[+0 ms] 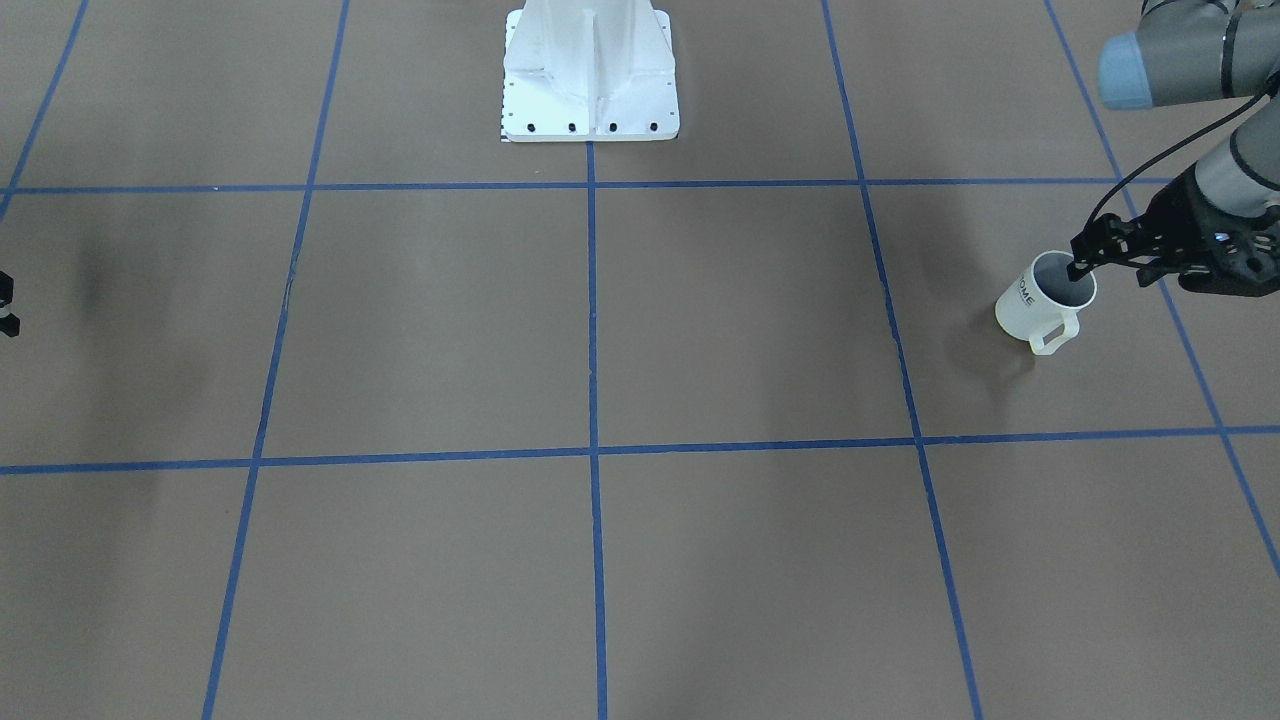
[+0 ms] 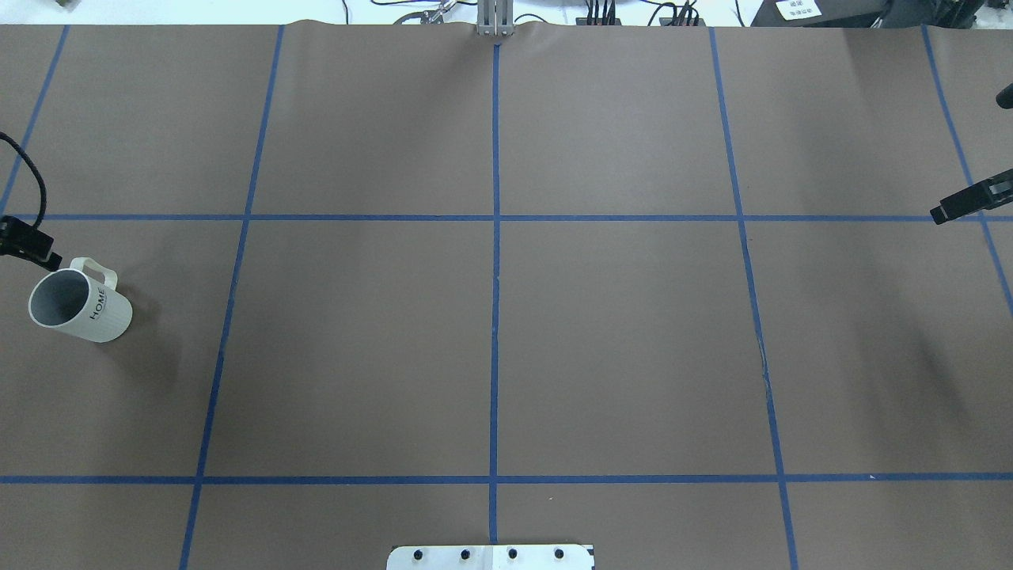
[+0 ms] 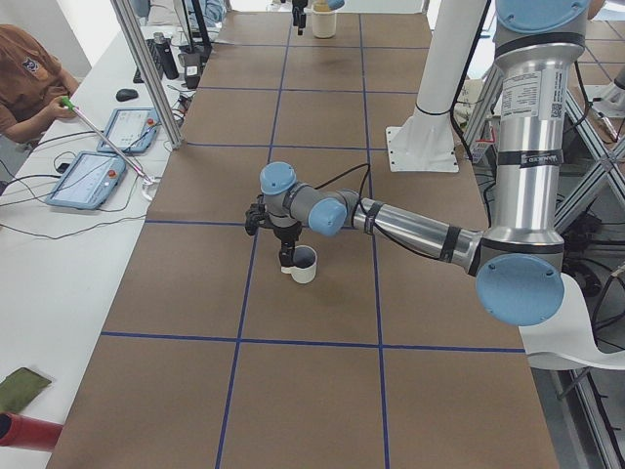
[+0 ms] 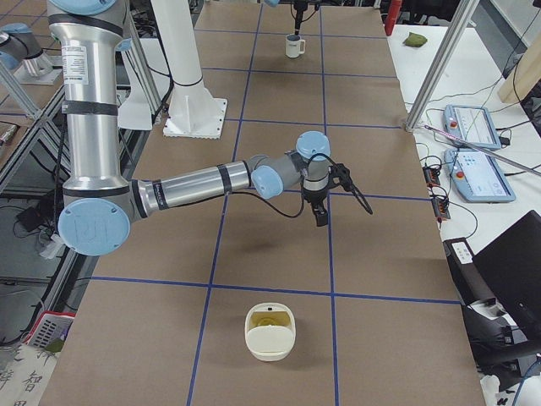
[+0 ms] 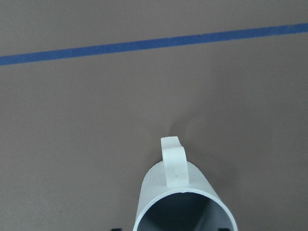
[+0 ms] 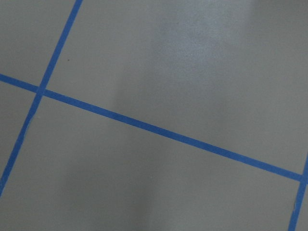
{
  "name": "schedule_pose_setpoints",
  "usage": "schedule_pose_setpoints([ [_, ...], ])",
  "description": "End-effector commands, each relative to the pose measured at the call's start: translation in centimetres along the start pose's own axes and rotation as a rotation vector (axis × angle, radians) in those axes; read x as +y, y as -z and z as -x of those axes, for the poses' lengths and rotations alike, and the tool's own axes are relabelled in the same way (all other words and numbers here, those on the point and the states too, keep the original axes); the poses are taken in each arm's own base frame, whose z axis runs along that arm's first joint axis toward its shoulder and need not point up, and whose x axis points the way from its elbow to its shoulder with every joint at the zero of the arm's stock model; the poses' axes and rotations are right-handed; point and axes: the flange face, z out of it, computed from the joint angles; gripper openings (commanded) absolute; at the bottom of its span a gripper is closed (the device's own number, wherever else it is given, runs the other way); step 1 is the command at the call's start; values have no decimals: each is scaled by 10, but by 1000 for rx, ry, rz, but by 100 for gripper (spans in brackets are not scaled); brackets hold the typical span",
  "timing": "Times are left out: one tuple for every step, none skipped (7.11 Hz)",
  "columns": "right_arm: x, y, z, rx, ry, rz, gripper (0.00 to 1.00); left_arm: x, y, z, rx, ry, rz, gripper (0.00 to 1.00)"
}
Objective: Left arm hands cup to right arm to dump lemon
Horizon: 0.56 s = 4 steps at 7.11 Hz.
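Front view: one cup point(image 1: 1040, 300) stands by the worktop's point(image 1: 600, 330) left end. Left gripper point(image 1: 1077, 258): jaws apart astride the rim, one finger inside.
Overhead: right gripper point(image 2: 961, 204) at the right edge; its gap cannot be told.
Right side: one cream tub point(image 4: 270, 338), yellow inside.

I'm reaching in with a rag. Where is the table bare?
Bare: the middle squares either side of the centre tape line, beyond the white base plate. Crowded: the cup and left gripper at one end, right gripper opposite.
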Motion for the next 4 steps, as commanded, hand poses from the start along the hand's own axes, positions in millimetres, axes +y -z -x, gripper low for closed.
schedule_pose_setpoints([
  [4, 17, -7, 20, -66, 38, 99, -7, 41, 51, -7, -92, -62, 100],
  [11, 31, -7, 30, -87, 55, 99, -8, 59, 78, -25, -42, -76, 100],
  [20, 36, -21, 42, -56, 78, 99, -6, 64, 82, -28, -18, -72, 100],
  [32, 45, -41, 51, -45, 101, 99, -3, 63, 89, -30, 4, -71, 100],
])
